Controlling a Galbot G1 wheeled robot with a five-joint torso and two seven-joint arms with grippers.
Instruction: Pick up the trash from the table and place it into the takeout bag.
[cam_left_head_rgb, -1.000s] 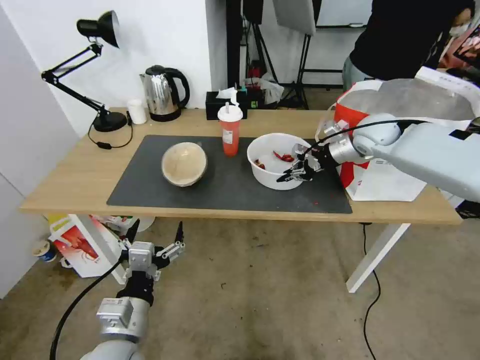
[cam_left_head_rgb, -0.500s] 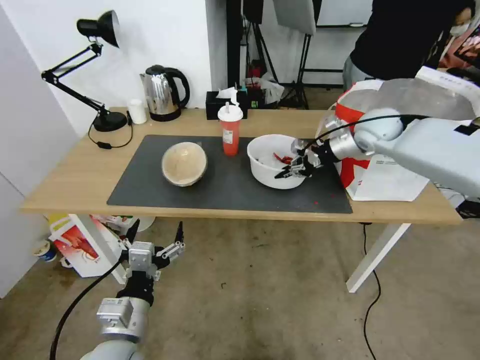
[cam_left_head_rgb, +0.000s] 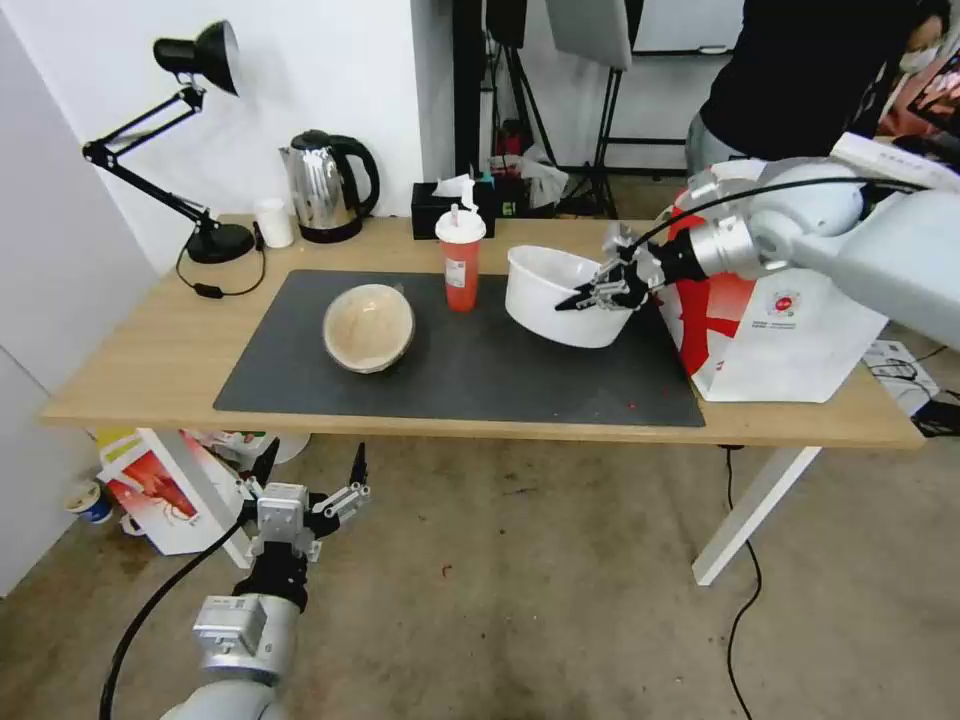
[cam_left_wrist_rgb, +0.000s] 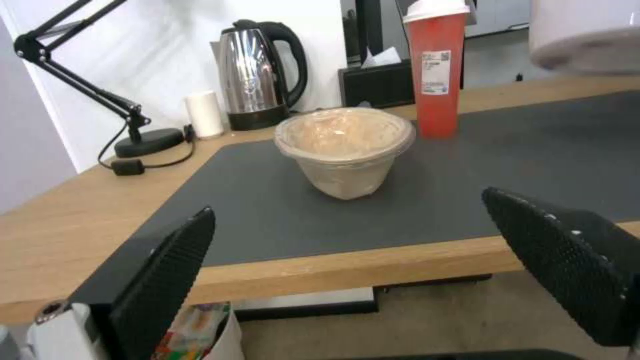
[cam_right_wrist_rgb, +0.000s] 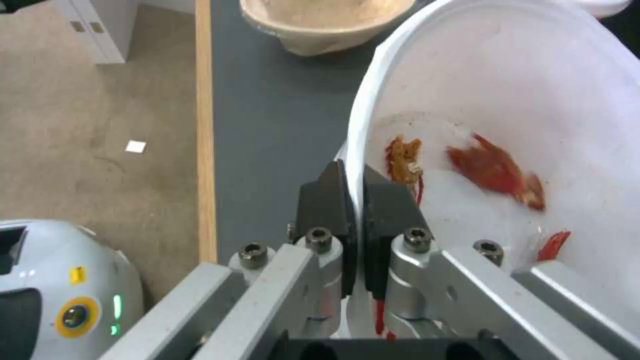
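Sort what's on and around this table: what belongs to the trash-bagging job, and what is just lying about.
Job: white bowl, pinched at its rim by the right gripper; red cup; tan bowl; takeout bag.

Lying about: lamp, kettle, small white cup, tissue box. Left gripper waits, open, below the table.
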